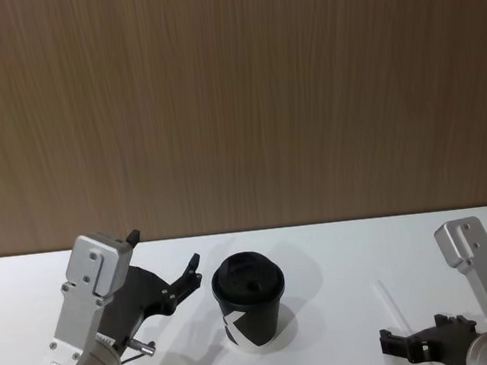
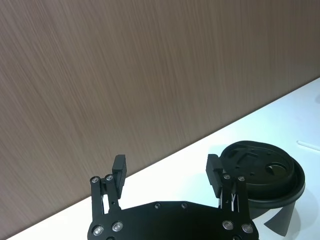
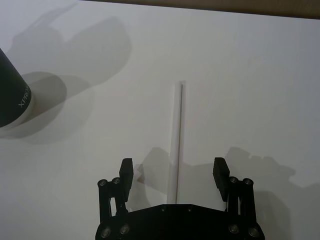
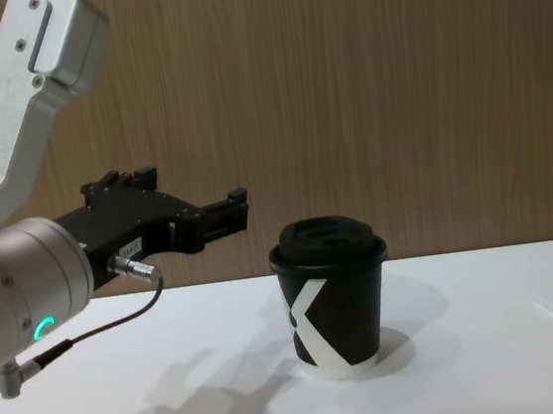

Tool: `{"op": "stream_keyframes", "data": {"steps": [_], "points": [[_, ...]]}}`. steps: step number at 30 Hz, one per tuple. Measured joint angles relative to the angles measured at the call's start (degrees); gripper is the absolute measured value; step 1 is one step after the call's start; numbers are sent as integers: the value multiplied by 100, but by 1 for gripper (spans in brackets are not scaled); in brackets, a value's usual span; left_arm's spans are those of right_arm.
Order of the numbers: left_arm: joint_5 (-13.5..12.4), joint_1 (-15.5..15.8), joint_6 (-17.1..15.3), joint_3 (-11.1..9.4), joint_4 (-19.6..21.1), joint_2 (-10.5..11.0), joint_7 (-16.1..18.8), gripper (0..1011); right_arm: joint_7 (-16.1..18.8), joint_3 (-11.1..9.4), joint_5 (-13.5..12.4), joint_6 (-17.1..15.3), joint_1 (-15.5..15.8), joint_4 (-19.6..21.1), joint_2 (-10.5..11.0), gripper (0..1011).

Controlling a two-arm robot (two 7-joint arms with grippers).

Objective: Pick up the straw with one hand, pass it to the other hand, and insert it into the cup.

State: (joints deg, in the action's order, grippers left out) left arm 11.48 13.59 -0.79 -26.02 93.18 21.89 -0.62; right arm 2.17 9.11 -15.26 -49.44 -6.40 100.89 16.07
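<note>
White straw [image 3: 177, 145] lies flat on the desk [image 1: 338, 251], toward its front right corner, not yet picked up; grasp, handover and insertion all left. Right gripper [image 3: 173, 166] spread wide, straddling it, gripping nothing. Left gripper [image 2: 166, 164] spread, empty, hovering just left of the cup [image 1: 251, 308].

— What does the left arm look like?
— It has a silver cylindrical wrist [image 4: 21, 291] with a green glowing ring [image 4: 38, 327], a thin black cable [image 4: 91, 331], and a boxy silver link [image 4: 27, 80] dotted with small screws.
— And the grippers?
— The left gripper [image 2: 166, 169] and right gripper [image 3: 173, 171] are flat black plates with blocky black fingers and silver screws at the joints.
</note>
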Motion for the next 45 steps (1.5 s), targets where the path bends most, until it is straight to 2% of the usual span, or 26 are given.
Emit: {"op": "stream_keyframes", "data": {"steps": [13, 19, 20, 23, 28, 29, 32, 35, 36, 37, 39, 40, 42, 45], "points": [[0, 0, 0, 0, 0, 0, 0, 1002, 28, -11, 63, 12, -21, -82, -31, 1001], [0, 0, 0, 0, 0, 0, 0, 1002, 53, -28, 84, 26, -26, -105, -41, 907], [0, 0, 0, 0, 0, 0, 0, 1001, 62, -33, 87, 26, -26, -111, -45, 861], [0, 0, 0, 0, 0, 0, 0, 1002, 73, -42, 90, 27, -28, -119, -49, 810], [0, 0, 0, 0, 0, 0, 0, 1002, 119, -57, 94, 24, -35, -135, -51, 632], [0, 0, 0, 0, 0, 0, 0, 1002, 135, -64, 95, 19, -37, -142, -50, 572], [0, 0, 0, 0, 0, 0, 0, 1002, 172, -70, 95, 3, -42, -152, -47, 514], [0, 0, 0, 0, 0, 0, 0, 1002, 217, -69, 93, -10, -49, -165, -33, 391], [0, 0, 0, 0, 0, 0, 0, 1002, 229, -67, 93, -12, -51, -167, -30, 391], [0, 0, 0, 0, 0, 0, 0, 1002, 246, -62, 92, -16, -53, -171, -23, 330], [0, 0, 0, 0, 0, 0, 0, 1002, 271, -59, 92, -27, -55, -175, -12, 291], [0, 0, 0, 0, 0, 0, 0, 1002, 294, -55, 92, -36, -58, -181, -2, 231], [0, 0, 0, 0, 0, 0, 0, 1002, 332, -41, 92, -46, -60, -189, 9, 217], [0, 0, 0, 0, 0, 0, 0, 1002, 378, -22, 92, -54, -63, -199, 24, 103]]}}
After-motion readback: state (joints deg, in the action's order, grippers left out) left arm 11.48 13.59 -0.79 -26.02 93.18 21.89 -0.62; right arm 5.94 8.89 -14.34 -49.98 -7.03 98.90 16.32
